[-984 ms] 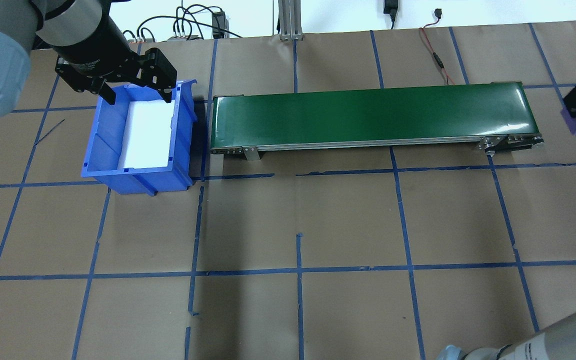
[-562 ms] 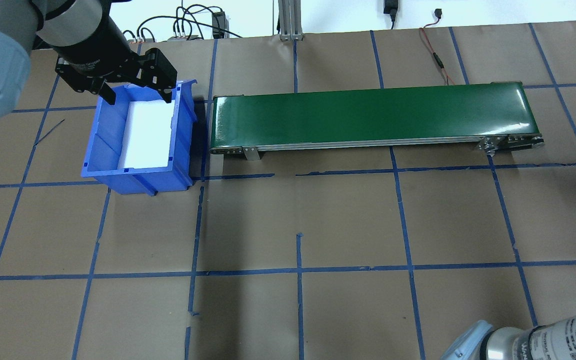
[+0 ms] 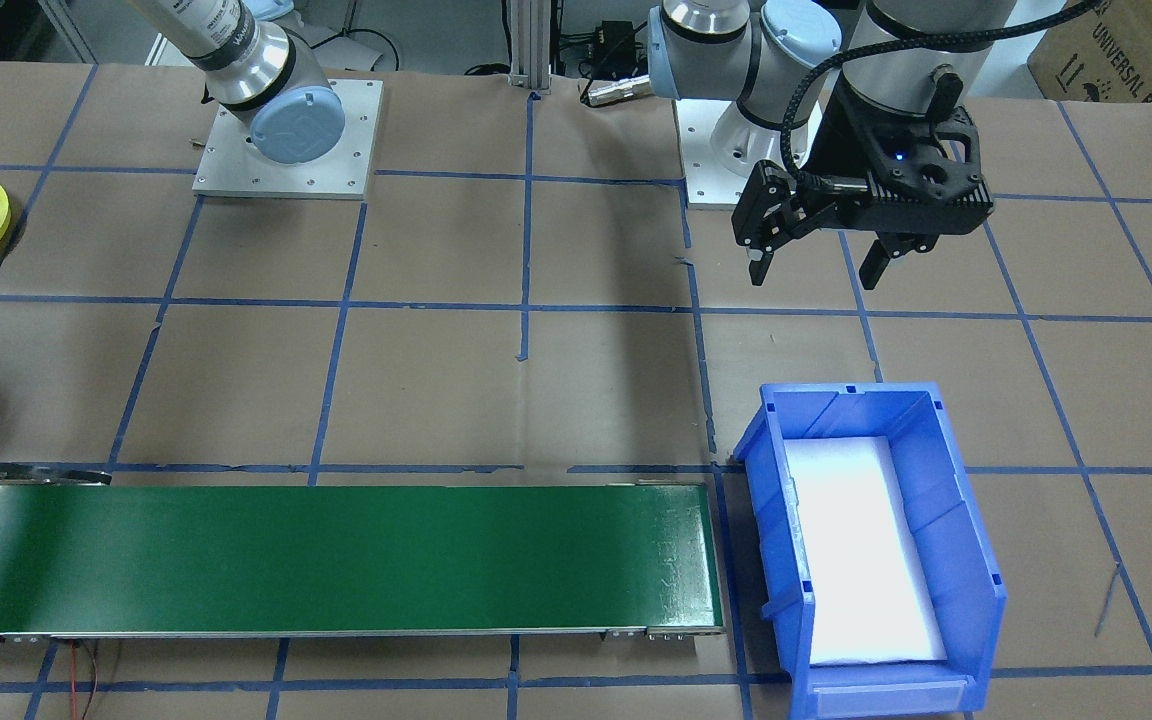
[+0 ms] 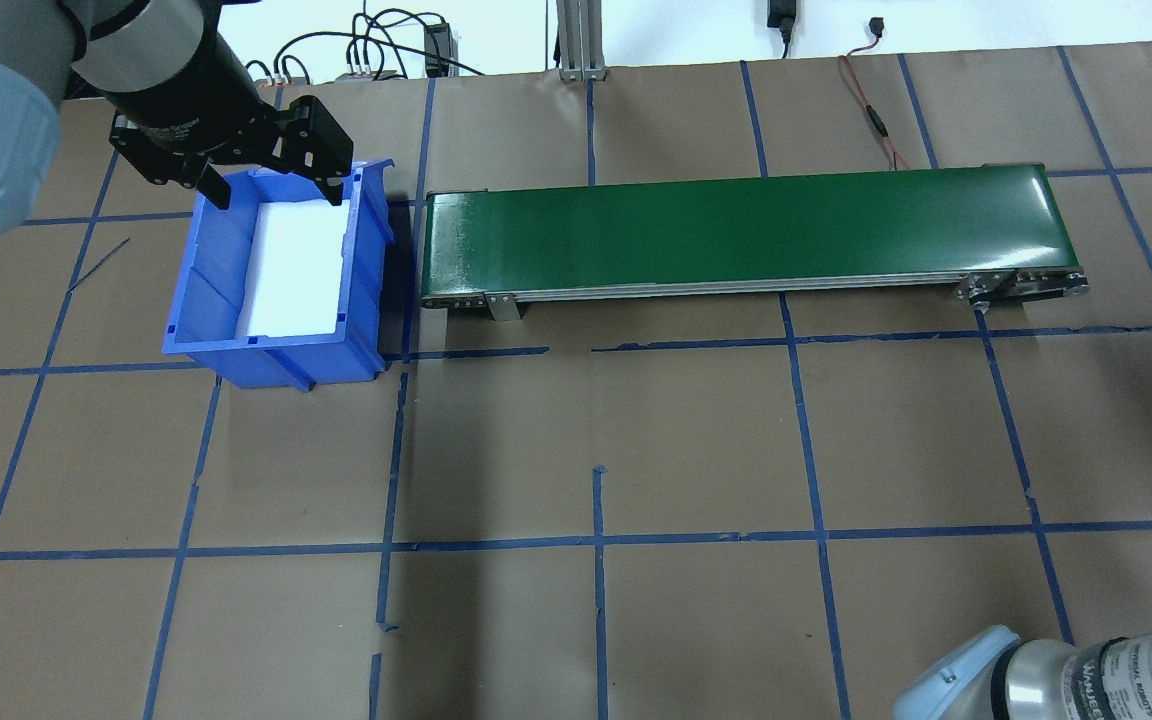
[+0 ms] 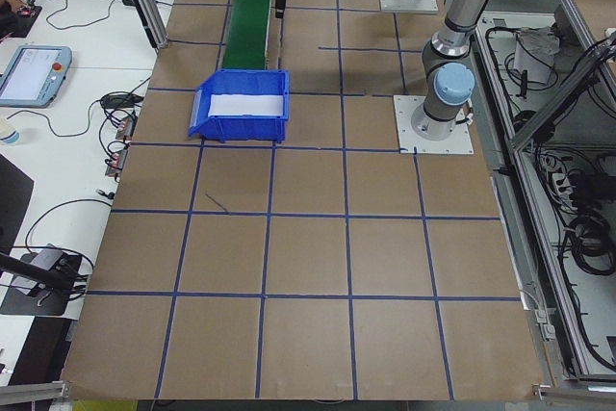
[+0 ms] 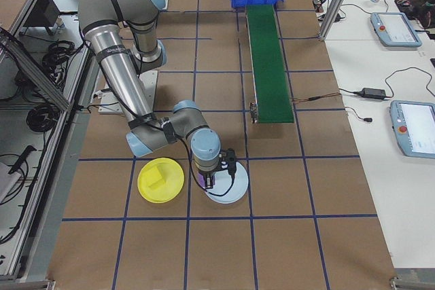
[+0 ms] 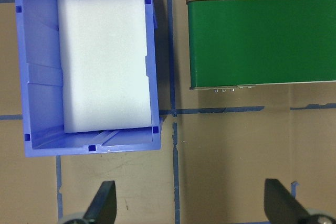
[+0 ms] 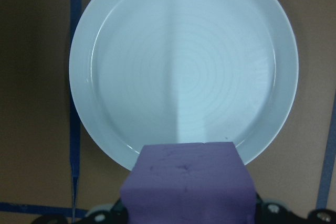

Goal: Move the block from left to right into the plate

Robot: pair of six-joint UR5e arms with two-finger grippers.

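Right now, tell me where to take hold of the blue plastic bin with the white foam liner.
Grip the rectangular blue plastic bin by one long side wall's top rim, coming straight down with the open left claw, one finger inside, one outside. Its top is open, its walls thin.

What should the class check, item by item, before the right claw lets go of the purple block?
1. Right claw grips block: ok.
2. Block over pale plate: ok, by its edge.
3. Pale plate bare: ok.
4. Yellow plate bare: not ok, a yellow piece lies in it.
5. Left claw out of the way, open near bin: ok.
6. Drop height: cannot tell.
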